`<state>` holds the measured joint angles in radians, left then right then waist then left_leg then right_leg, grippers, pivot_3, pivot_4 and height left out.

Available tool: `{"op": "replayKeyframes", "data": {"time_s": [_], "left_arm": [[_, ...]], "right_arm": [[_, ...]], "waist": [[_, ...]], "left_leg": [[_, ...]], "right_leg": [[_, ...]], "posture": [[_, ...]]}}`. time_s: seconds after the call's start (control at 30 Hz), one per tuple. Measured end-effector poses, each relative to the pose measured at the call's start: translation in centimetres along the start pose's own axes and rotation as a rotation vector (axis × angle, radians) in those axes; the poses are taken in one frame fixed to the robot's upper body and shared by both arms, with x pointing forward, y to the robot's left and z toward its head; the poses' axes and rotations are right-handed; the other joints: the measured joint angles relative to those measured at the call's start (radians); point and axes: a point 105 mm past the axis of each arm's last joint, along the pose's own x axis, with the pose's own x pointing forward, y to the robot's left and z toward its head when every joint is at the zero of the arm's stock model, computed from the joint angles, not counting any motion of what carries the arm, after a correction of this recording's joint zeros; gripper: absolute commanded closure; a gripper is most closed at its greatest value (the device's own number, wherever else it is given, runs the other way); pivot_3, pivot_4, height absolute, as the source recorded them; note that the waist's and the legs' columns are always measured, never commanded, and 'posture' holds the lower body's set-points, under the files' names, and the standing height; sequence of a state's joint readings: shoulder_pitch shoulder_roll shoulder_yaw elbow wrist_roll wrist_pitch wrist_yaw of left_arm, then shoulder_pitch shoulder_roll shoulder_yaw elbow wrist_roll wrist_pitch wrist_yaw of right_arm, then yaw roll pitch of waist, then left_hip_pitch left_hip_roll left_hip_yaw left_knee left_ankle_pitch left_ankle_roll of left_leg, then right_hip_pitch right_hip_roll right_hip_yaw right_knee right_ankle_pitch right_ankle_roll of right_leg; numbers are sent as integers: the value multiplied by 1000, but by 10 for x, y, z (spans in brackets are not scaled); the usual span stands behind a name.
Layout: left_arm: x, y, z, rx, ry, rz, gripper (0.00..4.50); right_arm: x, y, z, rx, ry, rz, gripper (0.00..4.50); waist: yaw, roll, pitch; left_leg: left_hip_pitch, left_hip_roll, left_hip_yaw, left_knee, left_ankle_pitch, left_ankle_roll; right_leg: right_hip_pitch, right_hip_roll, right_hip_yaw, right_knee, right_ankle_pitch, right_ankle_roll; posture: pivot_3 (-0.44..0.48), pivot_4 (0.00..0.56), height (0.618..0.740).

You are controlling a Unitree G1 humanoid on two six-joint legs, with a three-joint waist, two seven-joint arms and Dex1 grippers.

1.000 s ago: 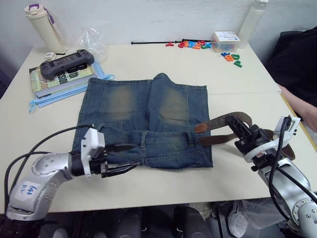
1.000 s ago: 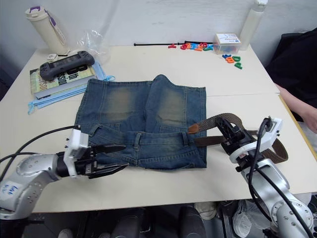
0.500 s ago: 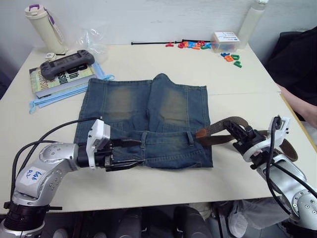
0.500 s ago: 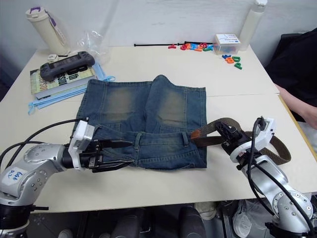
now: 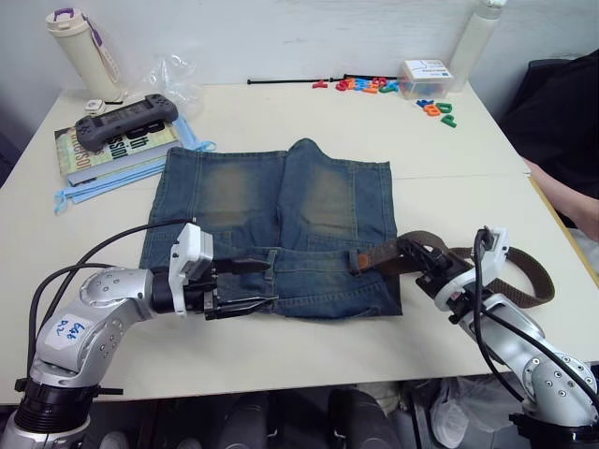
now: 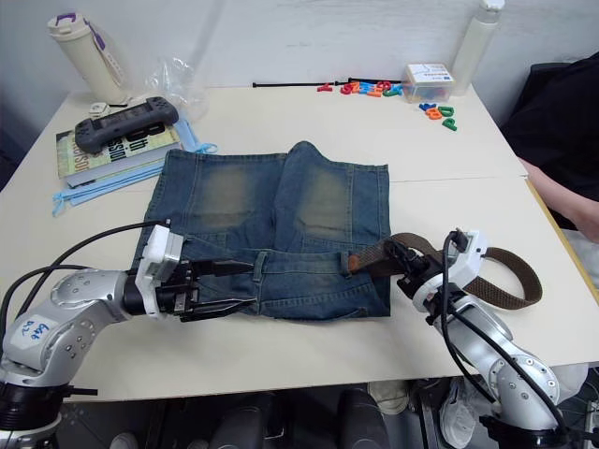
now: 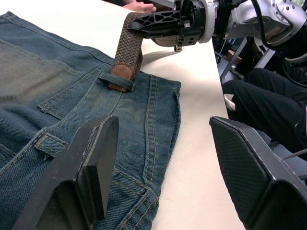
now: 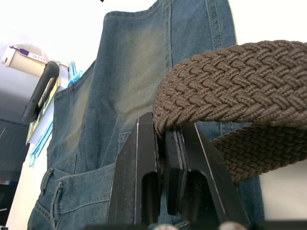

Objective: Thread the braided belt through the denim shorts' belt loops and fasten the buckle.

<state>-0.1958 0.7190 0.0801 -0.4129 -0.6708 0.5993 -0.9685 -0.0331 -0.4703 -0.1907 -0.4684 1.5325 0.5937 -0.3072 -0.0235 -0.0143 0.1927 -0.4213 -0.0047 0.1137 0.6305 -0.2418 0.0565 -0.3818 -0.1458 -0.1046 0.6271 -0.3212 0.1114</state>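
The denim shorts (image 5: pixel 281 201) lie flat mid-table, waistband towards me. My right gripper (image 5: pixel 413 255) is shut on the braided belt (image 5: pixel 384 251) just off the waistband's right end. The belt's reddish leather tip (image 7: pixel 122 72) sits tucked under the right-hand belt loop (image 7: pixel 117 81). The rest of the strap curls back over the table (image 5: pixel 449 337) to my right. Over the waistband's left part my left gripper (image 5: pixel 255 283) stands open, holding nothing, near another belt loop (image 5: pixel 270 260). The buckle is out of view.
At the back left are a book with a game controller (image 5: pixel 126 117), a cream bottle (image 5: pixel 80 47) and a plastic bag (image 5: pixel 173 75). Coloured letters (image 5: pixel 374 84) and a small box (image 5: pixel 426 73) lie at the back right. A person's arm (image 5: pixel 562 201) is at the right edge.
My right gripper has moved left with the belt, bringing its leather tip under the right-hand belt loop. My left gripper has moved right over the waistband.
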Motion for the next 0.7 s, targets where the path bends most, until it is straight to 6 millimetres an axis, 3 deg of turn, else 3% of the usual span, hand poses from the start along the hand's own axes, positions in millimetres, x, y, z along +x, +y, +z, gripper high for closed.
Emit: {"op": "replayKeyframes", "data": {"time_s": [0.33,0.53,0.7], "left_arm": [[10,0,1,64,12,-15,1131],[16,5,3,121,6,-8,1131],[26,8,-8,272,67,3,1131]], "right_arm": [[10,-13,-12,4,22,-37,4500],[16,-22,-38,238,125,-77,4500],[22,-19,-42,405,168,-75,4500]], "waist": [[-1,0,0],[-1,0,0],[-5,0,0]], "left_leg": [[0,0,0,0,0,0],[0,0,0,0,-1,-1],[0,0,0,-1,-1,-1]], "right_leg": [[-1,0,0,0,0,0],[-1,0,0,0,0,0],[-1,0,0,0,0,0]], "posture": [[0,150,718],[0,150,718],[0,150,718]]}}
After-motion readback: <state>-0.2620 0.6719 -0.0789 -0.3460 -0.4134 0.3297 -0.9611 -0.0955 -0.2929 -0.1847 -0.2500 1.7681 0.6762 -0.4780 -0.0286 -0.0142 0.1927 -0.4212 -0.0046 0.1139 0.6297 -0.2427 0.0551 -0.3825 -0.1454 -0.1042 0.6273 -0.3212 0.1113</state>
